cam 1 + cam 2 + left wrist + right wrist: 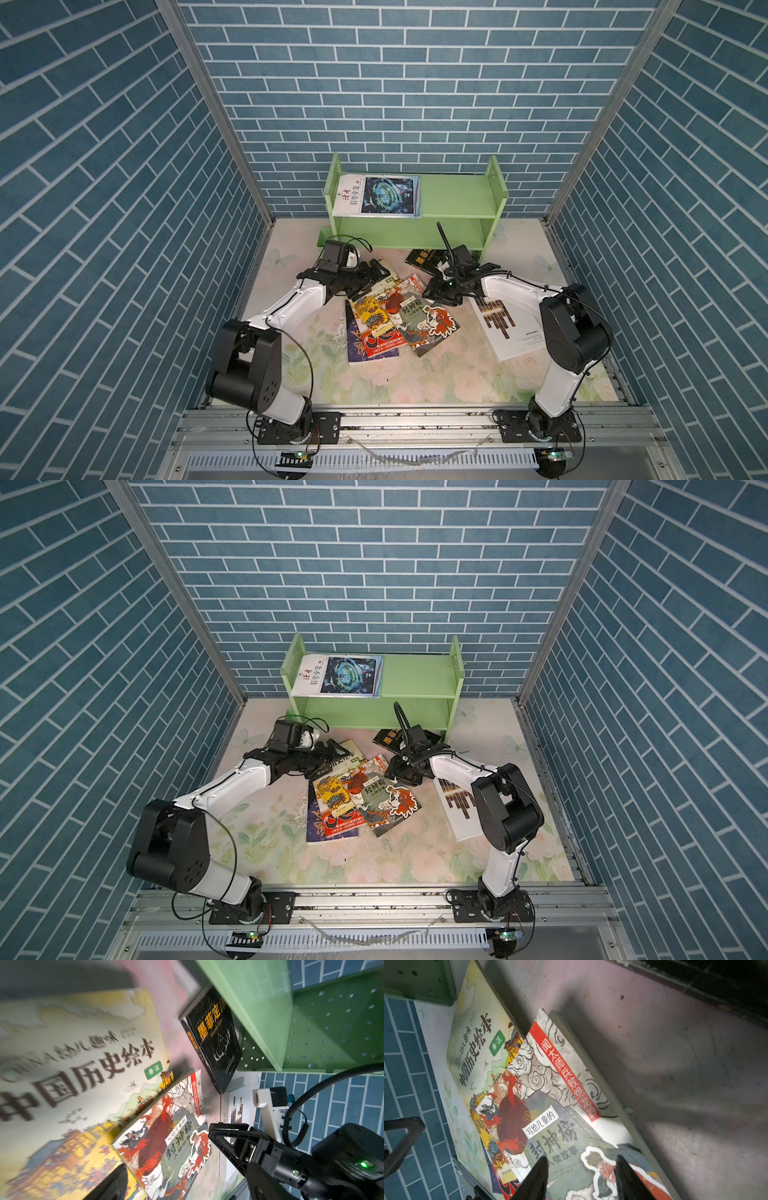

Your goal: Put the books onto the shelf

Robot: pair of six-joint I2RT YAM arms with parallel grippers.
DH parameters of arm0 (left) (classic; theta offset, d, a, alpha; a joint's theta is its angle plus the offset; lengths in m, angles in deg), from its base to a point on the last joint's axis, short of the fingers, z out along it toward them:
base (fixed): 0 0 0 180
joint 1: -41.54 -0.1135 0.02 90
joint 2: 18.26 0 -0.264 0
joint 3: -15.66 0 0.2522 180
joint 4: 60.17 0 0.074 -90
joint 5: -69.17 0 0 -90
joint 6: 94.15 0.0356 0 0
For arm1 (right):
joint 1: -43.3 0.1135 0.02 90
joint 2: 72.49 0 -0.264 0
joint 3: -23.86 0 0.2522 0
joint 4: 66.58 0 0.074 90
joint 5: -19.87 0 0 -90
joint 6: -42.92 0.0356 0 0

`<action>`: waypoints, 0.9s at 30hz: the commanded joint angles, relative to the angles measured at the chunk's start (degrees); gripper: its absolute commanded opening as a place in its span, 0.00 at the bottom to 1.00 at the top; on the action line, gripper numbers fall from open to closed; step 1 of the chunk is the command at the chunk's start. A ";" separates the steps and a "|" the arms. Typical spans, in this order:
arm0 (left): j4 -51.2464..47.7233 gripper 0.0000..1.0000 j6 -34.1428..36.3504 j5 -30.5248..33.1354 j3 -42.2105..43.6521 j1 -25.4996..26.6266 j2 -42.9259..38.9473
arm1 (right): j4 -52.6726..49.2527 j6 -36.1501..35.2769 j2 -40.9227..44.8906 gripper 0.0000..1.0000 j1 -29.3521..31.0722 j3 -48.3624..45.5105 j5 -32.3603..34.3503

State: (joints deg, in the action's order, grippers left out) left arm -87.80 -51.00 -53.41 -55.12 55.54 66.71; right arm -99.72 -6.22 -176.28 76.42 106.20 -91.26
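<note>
books [399, 322] lie just beneath right gripper [435, 298]

This is a robot test cell in a lab, dressed to look like a room rather than a real home. Three walls [374, 83] carry printed blue brick wallpaper and meet at bare aluminium posts [224, 124]. The counter [415, 386] is covered with a pale floral sheet. Along its front edge runs an aluminium rail [415, 426], where two black-and-white arms [291, 307] are bolted down, with loose cables and small boards [297, 457] lit green. A small green shelf [457, 199] and thin paperback books [399, 324] sit on the counter.
</note>
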 commanded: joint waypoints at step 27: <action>15.68 0.49 3.07 -12.03 3.39 -16.46 16.05 | 0.17 0.42 -14.11 0.72 3.88 13.51 -6.12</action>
State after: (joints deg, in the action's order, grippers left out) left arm -75.97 -48.14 -63.14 -50.75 39.30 82.47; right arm -98.95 -6.85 -188.28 80.07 119.05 -96.72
